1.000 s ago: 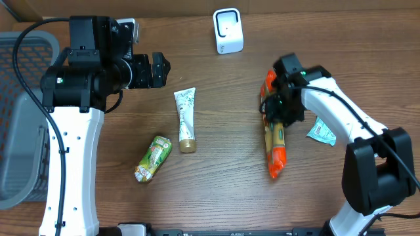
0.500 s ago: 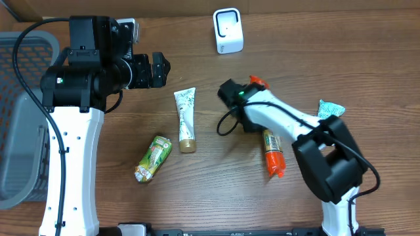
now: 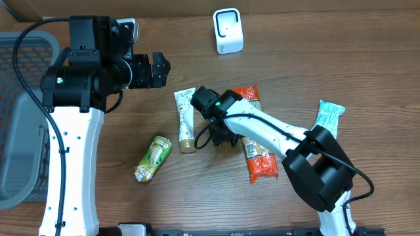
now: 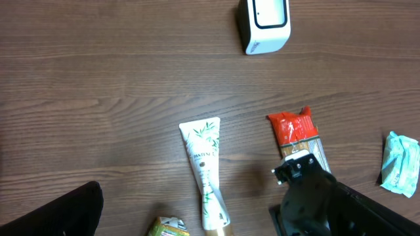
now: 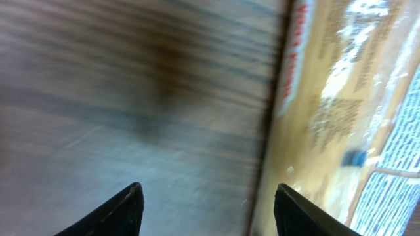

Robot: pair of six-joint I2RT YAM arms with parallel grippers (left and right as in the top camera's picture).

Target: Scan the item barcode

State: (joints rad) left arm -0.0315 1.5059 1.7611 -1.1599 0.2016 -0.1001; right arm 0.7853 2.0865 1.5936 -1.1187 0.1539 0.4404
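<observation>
At the right pincer (image 5: 209,191): open, two dark fingers (image 5: 128,210) parted over the blurred wood of the counter (image 5: 98,78), nothing gripped. Just at 3 o'clock of the gap in the wrist view, running under the right-hand finger, the noodle packet (image 5: 328,98): clear film, red print, a patch of small text, flat on the wood.

From overhead, with 12 o'clock at the far edge: right arm (image 3: 262,128) stretched toward 9 o'clock over the middle of the counter and crossing above the noodle packet. Packet lying lengthwise, red ends at about 12 and 5 o'clock, tan strands between, free of any grip. Just beside the pincer at 9 o'clock, a white tube (image 3: 186,118) with leaf print, gold cap toward 6. Further out at 8 o'clock, a green pouch (image 3: 153,157). At 3 o'clock, well apart, a teal packet (image 3: 328,117). At 12 o'clock, near the far edge, the white scanner (image 3: 228,31), well apart from the noodle packet.

At 10 o'clock, the left pincer (image 3: 152,70): open too, empty, aimed toward 3 o'clock. At the far 9 o'clock edge, a grey basket (image 3: 13,157).
</observation>
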